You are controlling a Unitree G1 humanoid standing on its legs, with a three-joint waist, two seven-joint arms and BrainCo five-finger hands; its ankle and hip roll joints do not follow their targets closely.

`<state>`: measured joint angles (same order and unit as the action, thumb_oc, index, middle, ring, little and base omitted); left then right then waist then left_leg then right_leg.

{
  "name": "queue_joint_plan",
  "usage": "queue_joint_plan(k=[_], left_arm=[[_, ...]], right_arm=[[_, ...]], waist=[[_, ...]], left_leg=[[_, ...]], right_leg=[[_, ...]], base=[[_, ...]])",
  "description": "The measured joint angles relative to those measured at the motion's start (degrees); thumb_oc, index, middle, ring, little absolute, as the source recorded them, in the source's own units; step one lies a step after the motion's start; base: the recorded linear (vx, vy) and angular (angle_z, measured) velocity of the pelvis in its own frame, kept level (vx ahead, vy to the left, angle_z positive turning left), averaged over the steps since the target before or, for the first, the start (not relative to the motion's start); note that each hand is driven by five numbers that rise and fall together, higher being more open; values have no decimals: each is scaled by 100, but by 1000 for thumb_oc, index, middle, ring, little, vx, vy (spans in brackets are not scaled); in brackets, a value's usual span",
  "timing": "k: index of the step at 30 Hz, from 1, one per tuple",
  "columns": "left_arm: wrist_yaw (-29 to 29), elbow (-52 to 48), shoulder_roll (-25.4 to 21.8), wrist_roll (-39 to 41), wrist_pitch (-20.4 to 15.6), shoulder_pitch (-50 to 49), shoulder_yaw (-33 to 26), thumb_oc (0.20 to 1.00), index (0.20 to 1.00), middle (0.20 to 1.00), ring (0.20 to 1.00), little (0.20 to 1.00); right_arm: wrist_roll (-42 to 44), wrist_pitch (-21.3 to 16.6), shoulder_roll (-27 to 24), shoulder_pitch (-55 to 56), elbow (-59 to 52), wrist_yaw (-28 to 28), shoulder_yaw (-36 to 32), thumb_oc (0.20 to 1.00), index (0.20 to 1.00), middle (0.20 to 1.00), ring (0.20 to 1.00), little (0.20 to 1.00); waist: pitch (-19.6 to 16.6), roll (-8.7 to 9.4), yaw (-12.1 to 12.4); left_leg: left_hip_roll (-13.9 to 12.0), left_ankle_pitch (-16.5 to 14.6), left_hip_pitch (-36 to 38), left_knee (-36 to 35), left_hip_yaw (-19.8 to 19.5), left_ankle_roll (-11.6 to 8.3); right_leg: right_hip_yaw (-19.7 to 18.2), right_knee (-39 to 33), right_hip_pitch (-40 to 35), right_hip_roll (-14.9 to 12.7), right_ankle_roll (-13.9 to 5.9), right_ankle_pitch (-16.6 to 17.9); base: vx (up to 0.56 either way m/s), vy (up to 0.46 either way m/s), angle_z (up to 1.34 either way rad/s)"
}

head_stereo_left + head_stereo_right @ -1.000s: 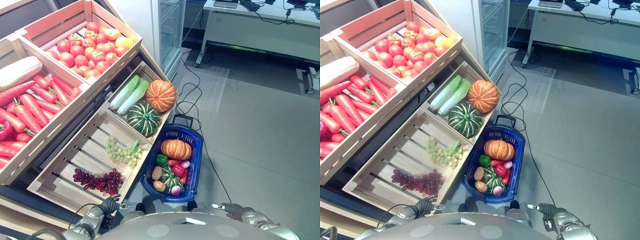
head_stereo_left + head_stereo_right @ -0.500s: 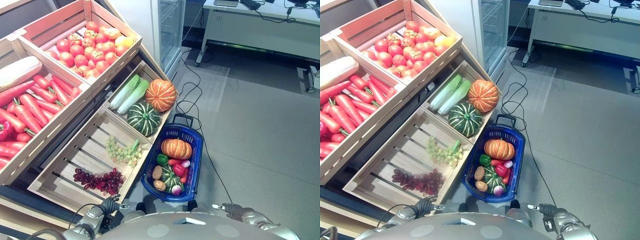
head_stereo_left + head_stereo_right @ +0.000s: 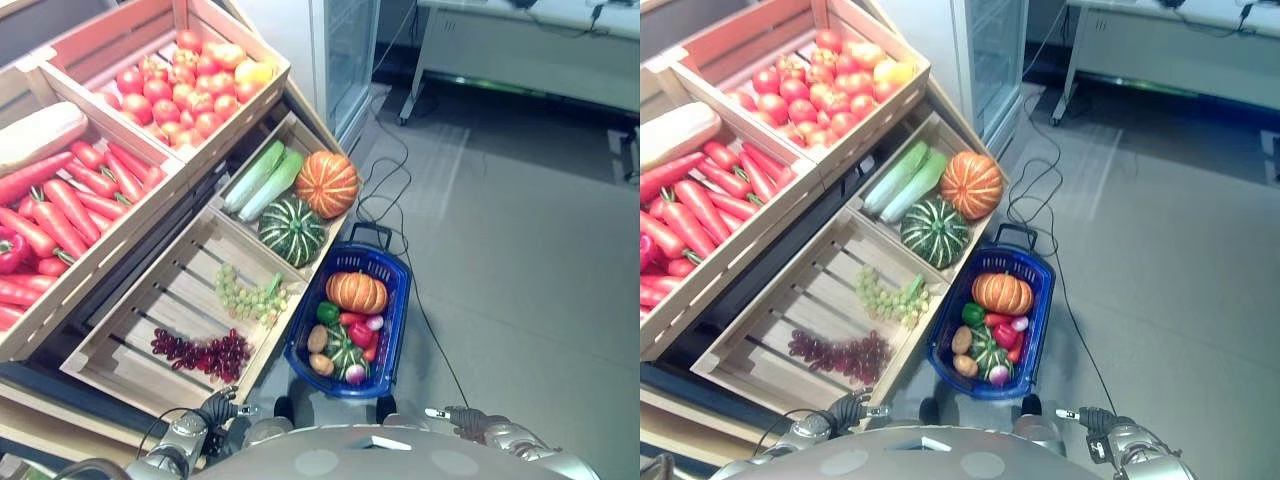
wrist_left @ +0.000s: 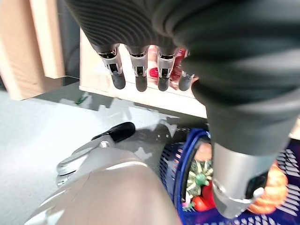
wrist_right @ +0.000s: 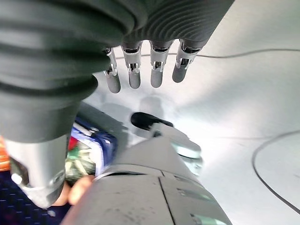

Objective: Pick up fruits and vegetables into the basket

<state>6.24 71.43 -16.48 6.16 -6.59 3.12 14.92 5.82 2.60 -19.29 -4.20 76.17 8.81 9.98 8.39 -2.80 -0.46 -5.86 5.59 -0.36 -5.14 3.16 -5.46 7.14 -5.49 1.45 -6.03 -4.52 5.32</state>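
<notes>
left robot hand: open, empty, low by crate edge
right robot hand: open, empty, over floor
basket: on floor, partly filled
grapes: in crate
risk: crushing grapes; overreach tipping basket

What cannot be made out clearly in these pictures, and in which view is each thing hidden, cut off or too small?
- Basket: the small items under the orange pumpkin overlap in the left eye view; several are too small to name.
- Carrots: the crate continues past that view's left edge.
- Left hand: in the left wrist view its fingers cover the red thing behind them.
- Right hand: in the right wrist view the basket beside it is blurred.
</notes>
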Motion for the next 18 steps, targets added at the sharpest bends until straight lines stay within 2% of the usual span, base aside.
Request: queue_joint_plan(k=[3, 9, 11, 14, 18], left_arm=[[-59, -5, -8, 152, -9, 233, 3, 1000, 1000, 1000, 1000, 1000], [-155, -200, -37, 706, -252, 897, 6, 1000, 1000, 1000, 1000, 1000], [-143, -399, -48, 881, -355, 952, 3, 1000, 1000, 1000, 1000, 1000], [-84, -790, -105, 1231, -547, 1176, 6, 1000, 1000, 1000, 1000, 1000], [-44, -1303, -241, 1636, -921, 1425, 88, 1000, 1000, 1000, 1000, 1000]], right_arm=[[169, 4, -12, -255, -5, -60, 0, 1000, 1000, 1000, 1000, 1000], [488, -10, -47, -975, -60, -199, 5, 1000, 1000, 1000, 1000, 1000], [606, -9, -87, -1073, -106, -229, 33, 1000, 1000, 1000, 1000, 1000], [802, -4, -169, -1326, -115, -240, 106, 1000, 1000, 1000, 1000, 1000], [1099, -26, -221, -1491, -273, -324, 103, 1000, 1000, 1000, 1000, 1000]], waist=[[426, -66, -10], [1358, -127, -93], [1444, -129, -90], [1757, -146, -83], [1982, -149, -46]], left_leg=[[13, 116, -301, 1, -49, -3], [-10, 290, -819, 1, -121, -22], [-5, 308, -971, 0, -126, -18], [0, 368, -1134, 2, -156, -17], [-1, 379, -1247, 2, -184, -22]], right_leg=[[0, 17, 280, 40, 19, 94], [12, 15, 762, 86, 57, 232], [1, 17, 924, 84, 39, 245], [27, 20, 1058, 83, 68, 299], [116, 20, 1148, 82, 71, 303]], base=[[-177, -13, 2], [-115, -34, 3], [-88, -35, -1], [-81, -35, 3], [-79, -2, 7]])
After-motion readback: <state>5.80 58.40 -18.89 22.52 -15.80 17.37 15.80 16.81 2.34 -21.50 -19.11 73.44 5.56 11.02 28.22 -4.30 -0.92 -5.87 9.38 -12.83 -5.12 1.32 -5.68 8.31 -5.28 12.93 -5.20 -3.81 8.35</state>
